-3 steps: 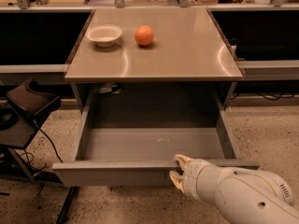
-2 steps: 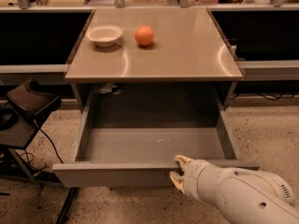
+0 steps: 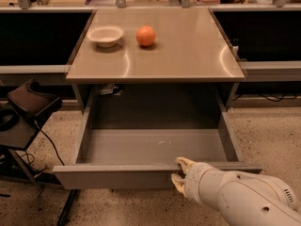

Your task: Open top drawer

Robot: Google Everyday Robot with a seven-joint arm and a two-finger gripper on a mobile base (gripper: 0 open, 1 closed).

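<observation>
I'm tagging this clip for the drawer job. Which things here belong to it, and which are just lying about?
Job in hand:
- top drawer, open under the table
- gripper, at the drawer's front edge, right of centre

Lying about:
- bowl, on the table, back left
- orange, on the table, just right of the bowl

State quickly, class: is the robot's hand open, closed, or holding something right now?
Hand: slightly open and opening, at the front edge of the open drawer, right of centre.
</observation>
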